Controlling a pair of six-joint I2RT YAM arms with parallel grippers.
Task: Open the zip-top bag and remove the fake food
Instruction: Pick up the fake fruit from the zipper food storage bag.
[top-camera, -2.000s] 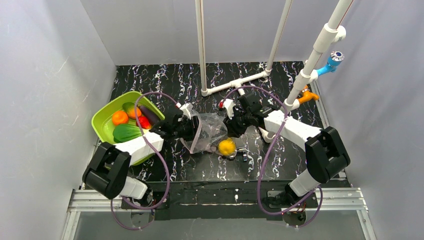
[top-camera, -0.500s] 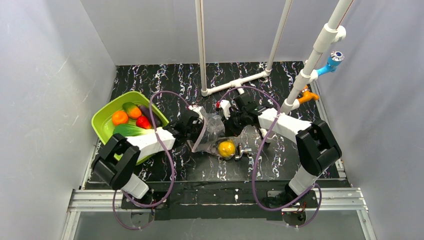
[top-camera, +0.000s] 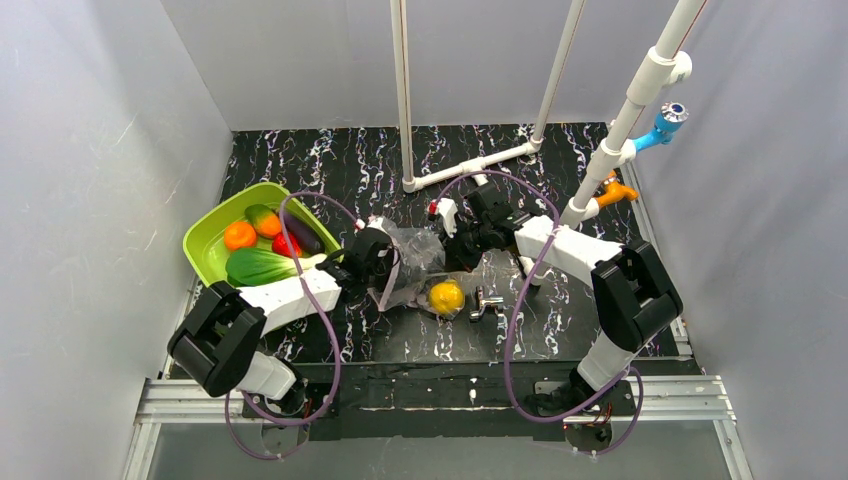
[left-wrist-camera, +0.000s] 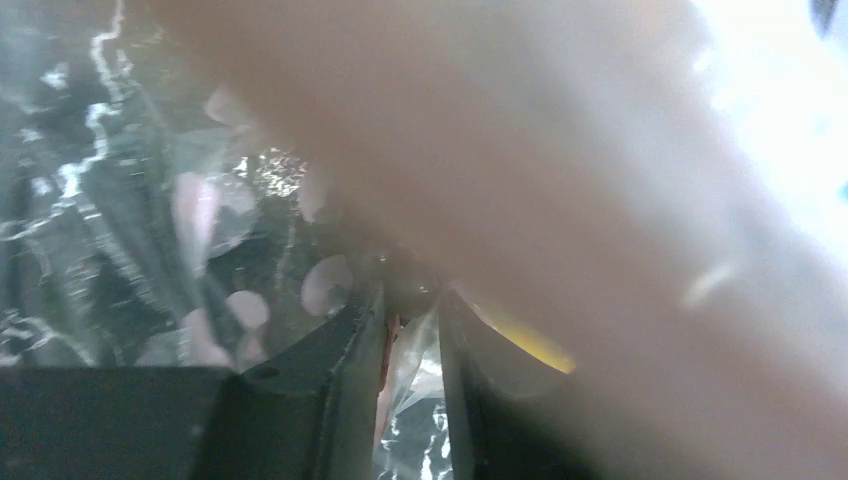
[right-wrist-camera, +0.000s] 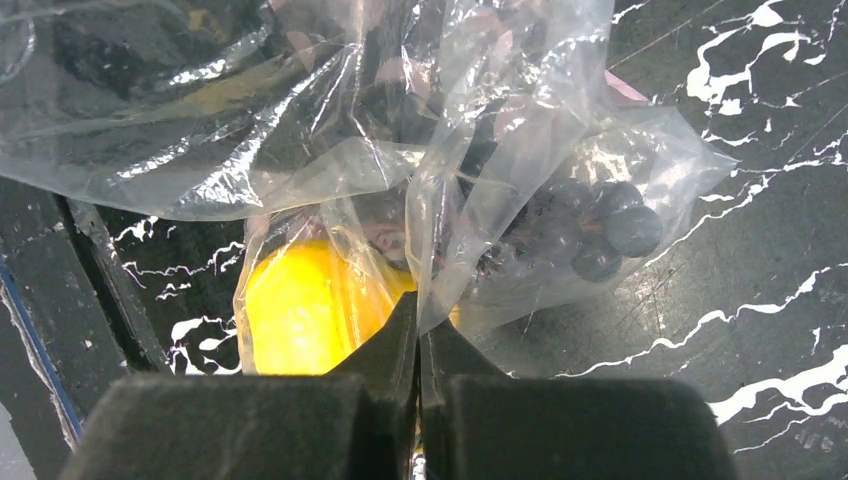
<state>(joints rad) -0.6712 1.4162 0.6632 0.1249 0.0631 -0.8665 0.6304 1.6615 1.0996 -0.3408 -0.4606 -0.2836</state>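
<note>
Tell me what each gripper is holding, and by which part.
Right gripper: jaws shut on a film fold of the zip-top bag, beside the lemon. Left gripper: bag film sits between its jaws, but blur hides whether they grip.

Left arm (top-camera: 275, 297) and right arm (top-camera: 575, 250): white link shells, chunky black joint housings; a thin purple cable (top-camera: 506, 345) loops loosely along each; tool fingers (right-wrist-camera: 385, 360) matte black, wedge-shaped.

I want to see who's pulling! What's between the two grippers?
The bag. In the top view it hangs between the left gripper and right gripper, and the right one pinches its plastic.
</note>
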